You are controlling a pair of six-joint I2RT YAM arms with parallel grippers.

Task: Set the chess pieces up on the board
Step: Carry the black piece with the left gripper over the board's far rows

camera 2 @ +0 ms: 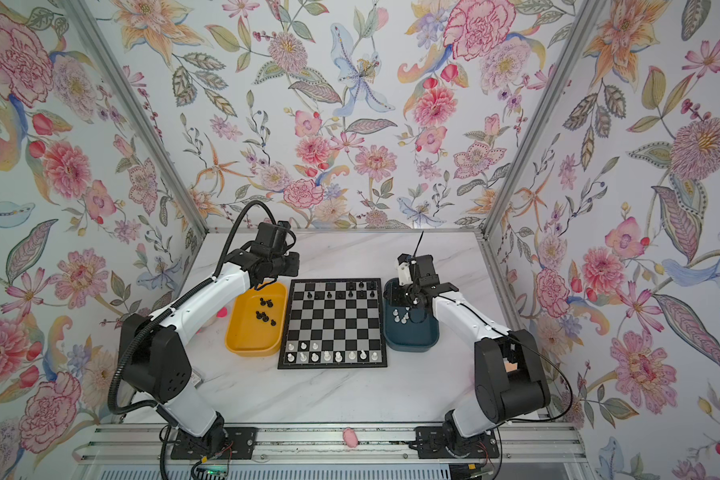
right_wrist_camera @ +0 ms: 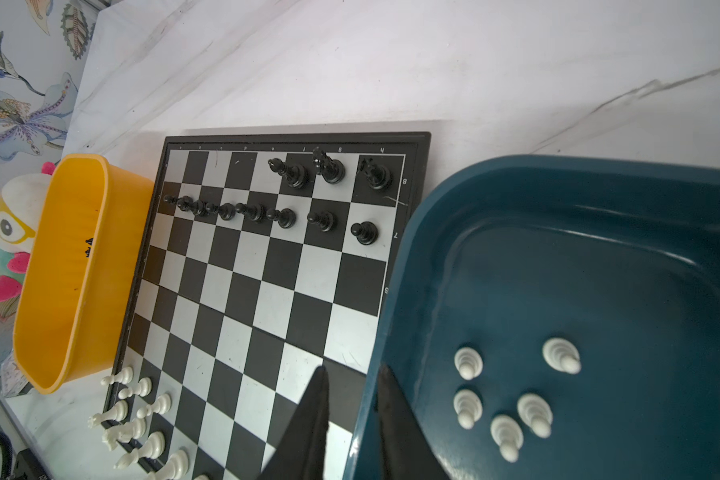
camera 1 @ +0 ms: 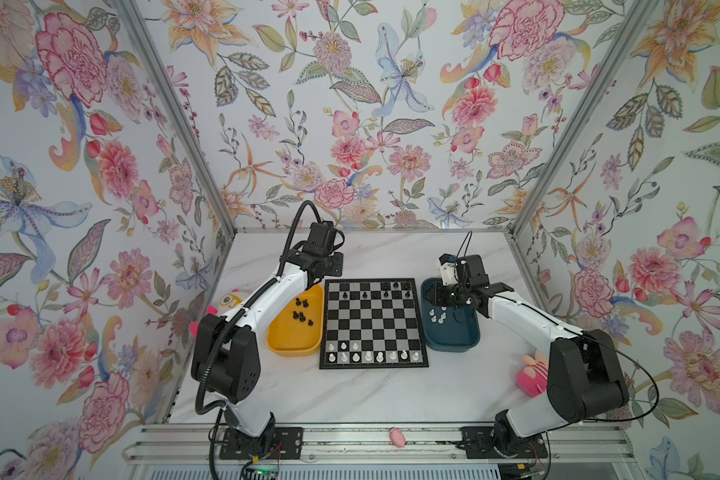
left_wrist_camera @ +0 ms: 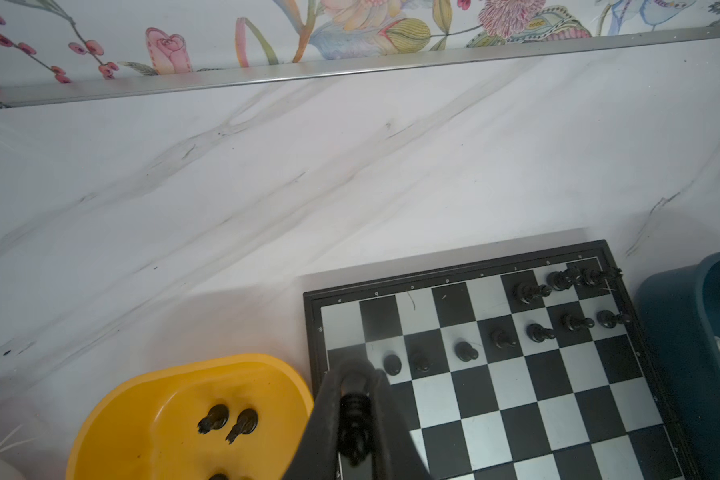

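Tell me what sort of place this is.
Probably a robot data-collection cell, not a home: a left arm and right arm bolted to an aluminium rail, an aluminium-framed floral-papered wall, and a chessboard staged between a yellow tray and dark blue tray.

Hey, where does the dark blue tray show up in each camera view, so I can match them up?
In a top view: dark blue tray, right of the board.
In a top view: likewise right of the board.
Left wrist: its outer wall and a bit of its inside, beside the board's edge.
Right wrist: its inside fills much of the picture, five white pieces in it.
Shared landmark: the board, alongside the tray in every view.
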